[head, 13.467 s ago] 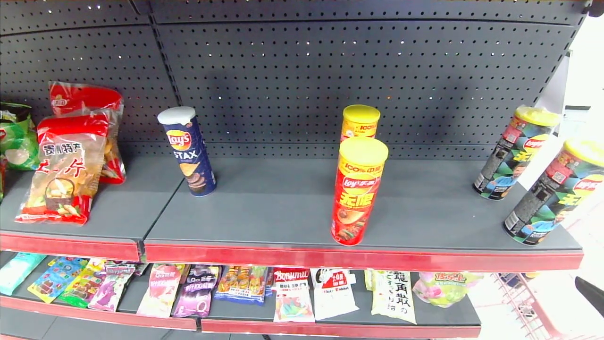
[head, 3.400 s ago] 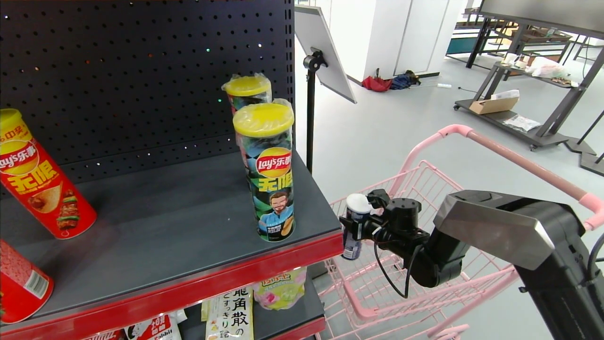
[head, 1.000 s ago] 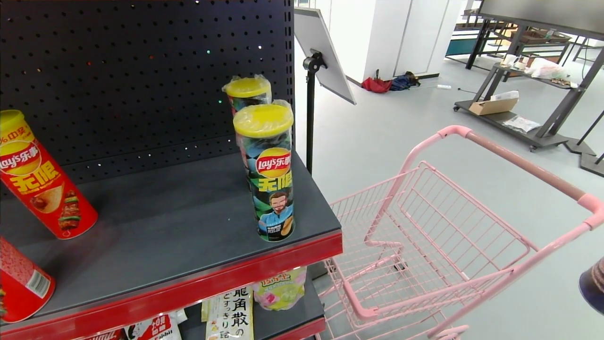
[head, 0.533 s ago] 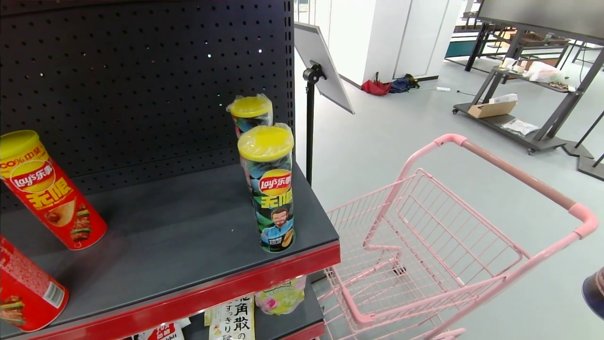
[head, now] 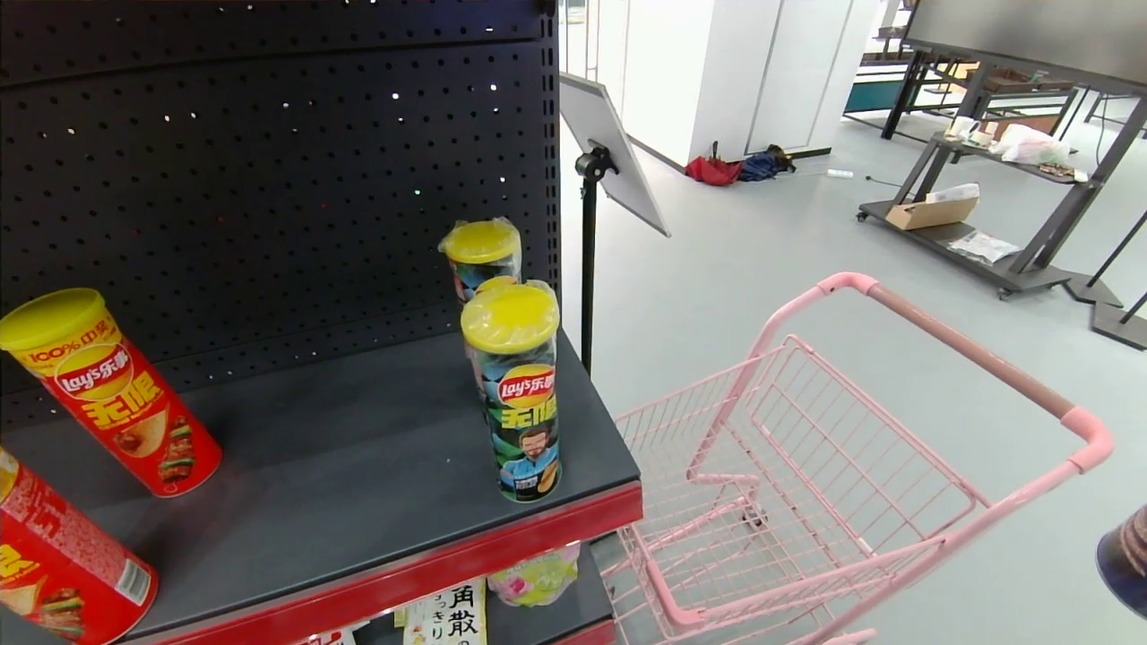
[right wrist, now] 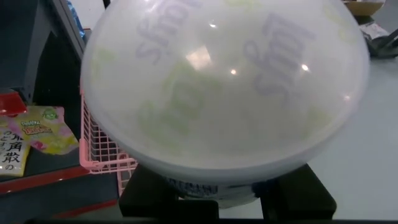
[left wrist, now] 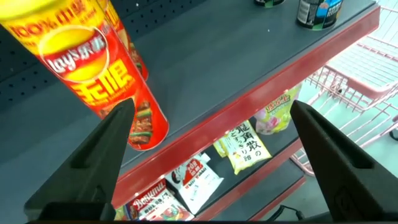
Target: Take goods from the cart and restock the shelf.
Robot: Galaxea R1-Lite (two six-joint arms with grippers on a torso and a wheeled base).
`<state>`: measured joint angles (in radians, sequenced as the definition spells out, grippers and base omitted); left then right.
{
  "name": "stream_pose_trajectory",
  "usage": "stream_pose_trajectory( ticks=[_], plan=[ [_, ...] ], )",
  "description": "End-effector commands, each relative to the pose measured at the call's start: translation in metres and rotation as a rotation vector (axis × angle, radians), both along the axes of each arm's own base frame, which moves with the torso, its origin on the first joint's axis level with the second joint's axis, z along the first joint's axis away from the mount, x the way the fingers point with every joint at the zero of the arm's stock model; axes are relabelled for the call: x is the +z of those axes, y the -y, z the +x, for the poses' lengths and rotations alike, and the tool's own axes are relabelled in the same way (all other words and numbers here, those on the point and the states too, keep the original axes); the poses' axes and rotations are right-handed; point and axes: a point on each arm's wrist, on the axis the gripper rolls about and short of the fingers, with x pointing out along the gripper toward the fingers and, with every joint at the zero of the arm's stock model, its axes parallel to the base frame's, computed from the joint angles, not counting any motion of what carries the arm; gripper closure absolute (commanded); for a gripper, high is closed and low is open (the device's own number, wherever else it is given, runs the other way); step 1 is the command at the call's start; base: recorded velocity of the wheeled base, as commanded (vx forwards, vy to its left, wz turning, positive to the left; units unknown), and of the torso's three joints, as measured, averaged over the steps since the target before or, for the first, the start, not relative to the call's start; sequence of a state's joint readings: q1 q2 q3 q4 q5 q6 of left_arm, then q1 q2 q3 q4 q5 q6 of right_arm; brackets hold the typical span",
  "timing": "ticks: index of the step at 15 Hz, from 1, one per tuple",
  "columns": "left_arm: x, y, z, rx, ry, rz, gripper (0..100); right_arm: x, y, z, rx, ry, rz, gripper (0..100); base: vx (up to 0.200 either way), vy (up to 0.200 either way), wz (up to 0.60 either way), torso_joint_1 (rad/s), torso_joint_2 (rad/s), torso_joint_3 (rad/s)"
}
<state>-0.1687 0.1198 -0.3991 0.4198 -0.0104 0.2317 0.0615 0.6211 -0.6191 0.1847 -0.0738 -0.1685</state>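
A dark blue chip can with a white lid (right wrist: 224,87) sits in my right gripper (right wrist: 227,198), which is shut on it; its black fingers (right wrist: 155,199) clamp the can's sides. The can's dark body (head: 1125,560) shows at the right edge of the head view, beyond the pink cart (head: 968,358). The cart's basket holds nothing I can see. On the dark shelf (head: 358,466) stand two green-black cans with yellow lids (head: 520,394) near its right end and red cans (head: 116,394) at the left. My left gripper (left wrist: 211,155) hangs open in front of the shelf's red edge, near a red can (left wrist: 106,74).
A pegboard backs the shelf. Snack bags (left wrist: 249,146) lie on the lower shelf. A stand with a tilted white board (head: 614,152) rises just past the shelf's right end. Metal racks (head: 1004,206) stand far off across the grey floor.
The head camera has tilted, so the whole scene sits lower in the picture. My right arm, earlier over the cart with the blue can, now stays drawn back at the right edge.
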Motion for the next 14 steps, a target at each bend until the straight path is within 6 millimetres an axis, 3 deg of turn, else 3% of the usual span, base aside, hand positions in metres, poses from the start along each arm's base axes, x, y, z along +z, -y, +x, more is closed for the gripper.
stream_pose_trajectory(
  ticks=[1, 4, 13, 14],
  plan=[
    [-0.001, 0.0, -0.001, 0.001, 0.004, -0.001, 0, -0.003, 0.0, 0.005, 0.002, -0.03, -0.002, 100, 0.0, 0.0, 0.0, 0.149, -0.35, -0.198],
    [-0.002, 0.0, 0.0, 0.001, 0.001, 0.0, 0, -0.01, 0.0, 0.006, -0.001, -0.051, -0.005, 100, 0.0, 0.0, 0.0, 0.024, -0.06, -0.028],
    [-0.002, 0.0, 0.0, 0.004, -0.005, 0.001, 0, -0.024, -0.001, 0.008, 0.0, -0.053, -0.003, 100, 0.0, 0.0, 0.6, 0.007, 0.0, -0.001],
    [-0.003, 0.0, 0.0, 0.004, -0.008, 0.002, 0, -0.025, 0.0, 0.007, -0.001, -0.053, -0.004, 100, 0.0, 0.0, 0.0, 0.0, 0.0, 0.0]
  ],
)
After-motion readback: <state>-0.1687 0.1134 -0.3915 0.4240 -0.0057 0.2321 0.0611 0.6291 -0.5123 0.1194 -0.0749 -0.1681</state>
